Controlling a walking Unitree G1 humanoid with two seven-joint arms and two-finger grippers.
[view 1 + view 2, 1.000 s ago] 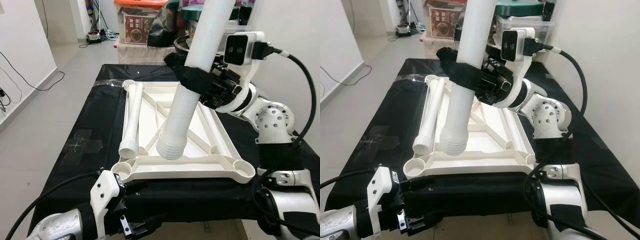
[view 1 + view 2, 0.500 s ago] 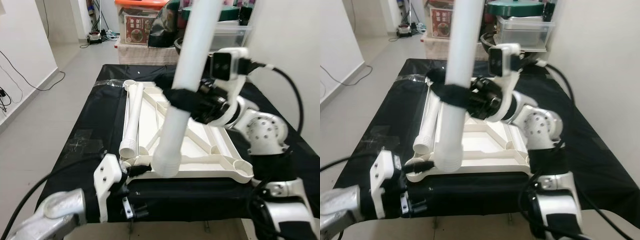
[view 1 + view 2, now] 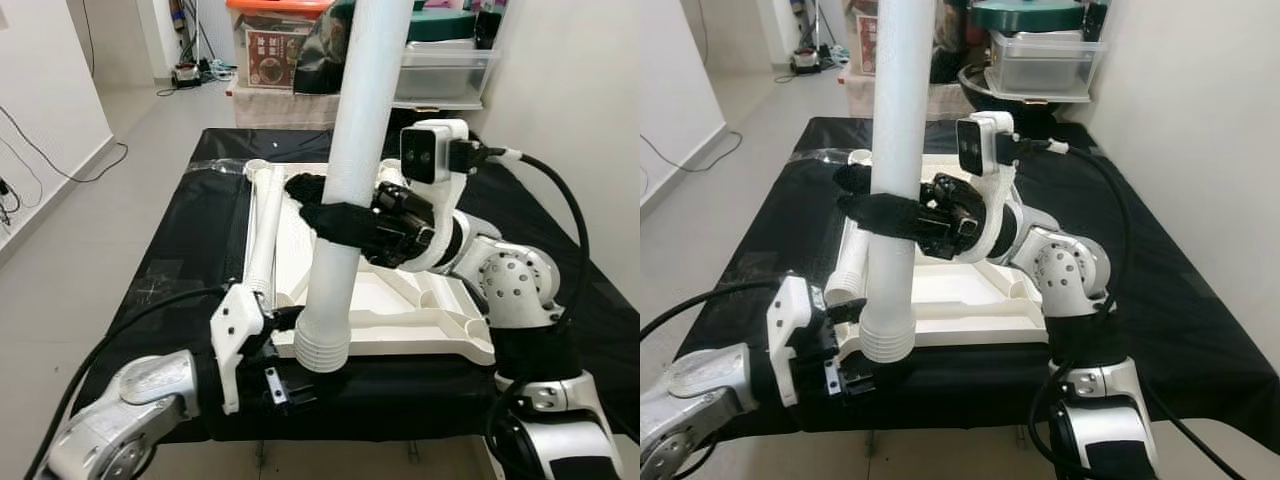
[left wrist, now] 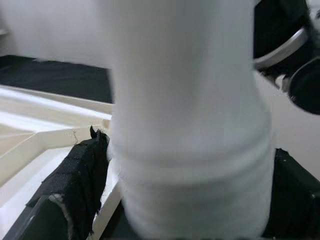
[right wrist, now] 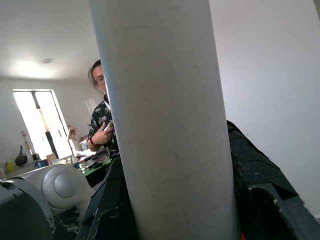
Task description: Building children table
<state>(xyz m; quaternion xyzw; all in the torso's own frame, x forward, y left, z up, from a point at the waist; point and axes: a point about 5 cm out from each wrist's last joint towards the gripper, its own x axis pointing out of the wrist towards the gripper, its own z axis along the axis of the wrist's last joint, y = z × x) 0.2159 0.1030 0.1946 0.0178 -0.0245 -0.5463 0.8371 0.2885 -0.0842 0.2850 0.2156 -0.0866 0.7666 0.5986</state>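
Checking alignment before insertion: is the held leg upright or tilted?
Nearly upright: the white leg stands almost vertical in the right gripper, threaded end down.

An upright white leg tube [image 3: 350, 150] blocked the near left corner of the white tabletop frame [image 3: 440, 320]. The left gripper [image 3: 285, 375] crowded its ribbed base. Black worktop [image 3: 190, 230] lay open on the left.

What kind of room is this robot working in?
Probably a spare room in a home used for storage: stacked clear plastic storage boxes along the back wall, loose cables on the pale tiled floor, and a black-covered work table.
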